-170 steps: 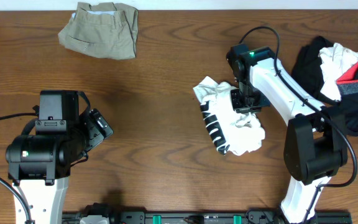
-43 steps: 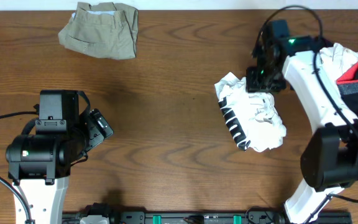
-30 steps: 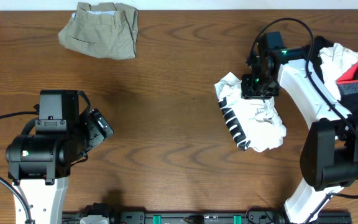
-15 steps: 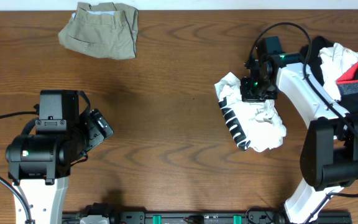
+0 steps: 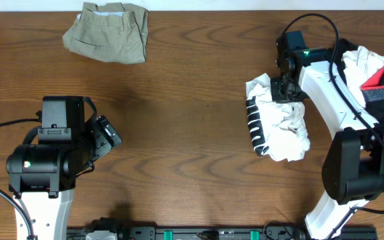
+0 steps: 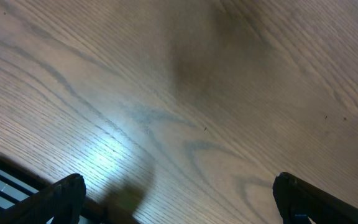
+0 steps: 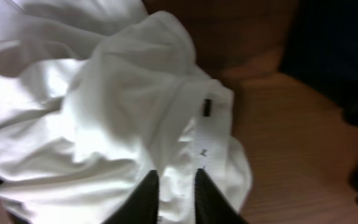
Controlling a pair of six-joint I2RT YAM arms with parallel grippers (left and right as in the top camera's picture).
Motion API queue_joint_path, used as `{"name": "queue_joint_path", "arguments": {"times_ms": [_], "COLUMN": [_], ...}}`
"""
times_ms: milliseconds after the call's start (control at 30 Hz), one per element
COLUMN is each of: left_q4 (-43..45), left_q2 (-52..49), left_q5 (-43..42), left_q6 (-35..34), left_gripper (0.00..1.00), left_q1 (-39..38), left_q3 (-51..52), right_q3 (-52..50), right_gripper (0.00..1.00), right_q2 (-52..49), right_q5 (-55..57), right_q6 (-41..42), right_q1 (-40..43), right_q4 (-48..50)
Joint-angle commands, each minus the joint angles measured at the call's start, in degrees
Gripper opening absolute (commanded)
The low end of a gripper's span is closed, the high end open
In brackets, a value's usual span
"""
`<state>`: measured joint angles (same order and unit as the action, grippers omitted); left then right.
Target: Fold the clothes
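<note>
While sitting right of centre on the worktop (image 5: 192, 100), the white top (image 5: 282, 127) is bunching under the right claw (image 5: 283, 88); the left claw (image 5: 109, 137) is resting well apart. Left wrist: its fingers (image 6: 67, 190) are standing wide apart. Right wrist: its fingers (image 7: 146, 193) are opening just above the white top (image 7: 104, 112).

No legible text, brand, number or sign in any view. Right wrist view: white top (image 7: 104, 112) bears small black rectangular tag (image 7: 207, 106), at about 2 o'clock from garment's middle, no lettering discernible. Faint tiny marks (image 7: 199, 151) at 6 o'clock from tag, too blurred to read.
</note>
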<state>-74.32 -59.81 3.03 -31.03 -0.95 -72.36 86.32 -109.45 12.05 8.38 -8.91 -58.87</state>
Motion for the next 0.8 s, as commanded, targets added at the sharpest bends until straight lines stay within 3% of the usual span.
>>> {"name": "queue_joint_path", "arguments": {"times_ms": [0, 67, 233, 433, 567, 767], "left_q4": [0.00, -0.02, -0.15, -0.20, -0.17, -0.24], "left_q2": [-0.07, -0.07, -0.07, -0.07, -0.07, -0.11], "left_q5": [0.70, 0.70, 0.70, 0.70, 0.70, 0.70], "left_q6": [1.01, 1.01, 1.01, 1.01, 1.01, 1.03], "left_gripper": [0.98, 0.98, 0.98, 0.98, 0.98, 0.98], "left_q1": [0.28, 0.28, 0.28, 0.28, 0.28, 0.28], "left_q3": [0.13, 0.13, 0.13, 0.13, 0.15, 0.15], "right_q3": [1.11, 1.11, 2.14, 6.71, 6.88, -0.42], "right_gripper": [0.24, 0.23, 0.01, 0.01, 0.07, 0.05], "right_q2": [-0.04, -0.04, 0.07, 1.99, 2.78, 1.05], "right_q5": [4.52, 7.89, 8.20, -8.17, -25.27, -25.75], "right_q6": [-0.07, 1.29, 7.54, 7.17, 0.13, -0.55], "right_q1": [0.39, 0.37, 0.24, 0.22, 0.22, 0.50], "right_q4": [-0.31, -1.31, -5.40, -6.60, -5.18, -2.03]}}
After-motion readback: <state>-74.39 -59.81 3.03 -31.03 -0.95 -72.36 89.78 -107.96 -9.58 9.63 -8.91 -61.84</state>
